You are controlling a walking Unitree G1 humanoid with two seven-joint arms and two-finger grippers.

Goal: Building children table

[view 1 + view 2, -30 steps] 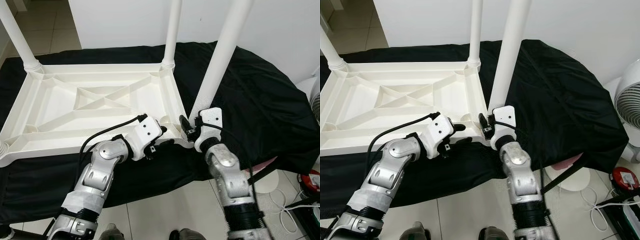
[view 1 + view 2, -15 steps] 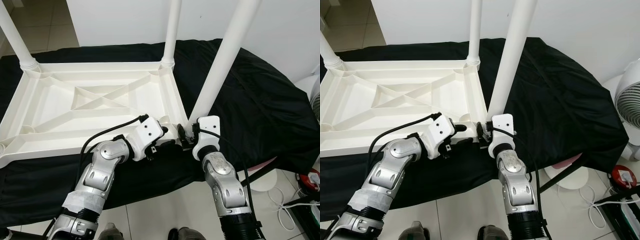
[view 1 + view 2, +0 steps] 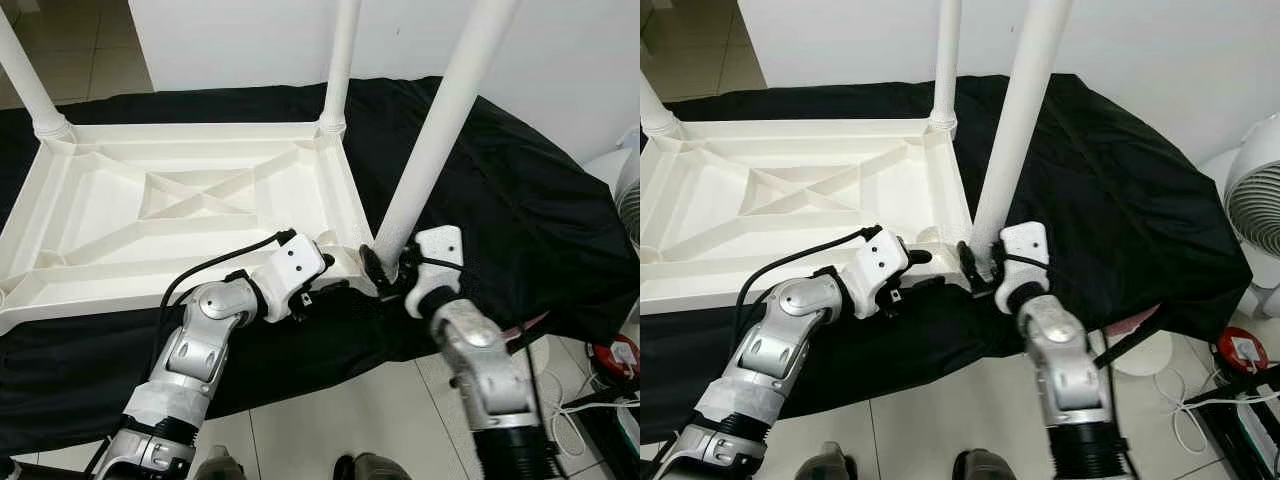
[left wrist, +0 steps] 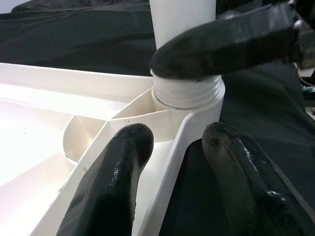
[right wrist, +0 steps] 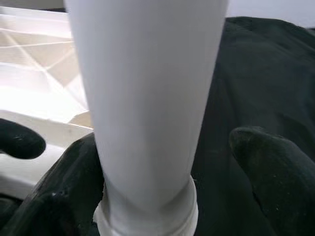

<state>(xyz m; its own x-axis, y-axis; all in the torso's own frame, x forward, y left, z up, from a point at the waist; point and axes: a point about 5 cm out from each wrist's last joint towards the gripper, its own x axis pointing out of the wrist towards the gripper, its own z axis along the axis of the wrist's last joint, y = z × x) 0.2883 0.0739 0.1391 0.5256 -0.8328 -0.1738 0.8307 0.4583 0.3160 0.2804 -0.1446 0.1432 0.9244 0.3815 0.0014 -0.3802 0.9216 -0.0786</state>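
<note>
Tabletop [image 3: 190, 215] upside down on black cloth [image 3: 500, 180]. Right gripper [image 3: 388, 272] spread around near-right leg [image 3: 430, 150] at its threaded base, one finger clearly off it. Left gripper [image 3: 325, 275] open, straddling corner rim. Keep leg vertical while turning; brace corner to avoid cross-threading.

Black cloth, fan and floor clutter

A black cloth [image 3: 1120, 190] drapes the worktop across the middle of the frame; a white fan [image 3: 1252, 200] stands at the right edge, a red object [image 3: 1243, 352] and white cables [image 3: 1200, 410] lie lower right on the tiled floor [image 3: 940, 420].
</note>
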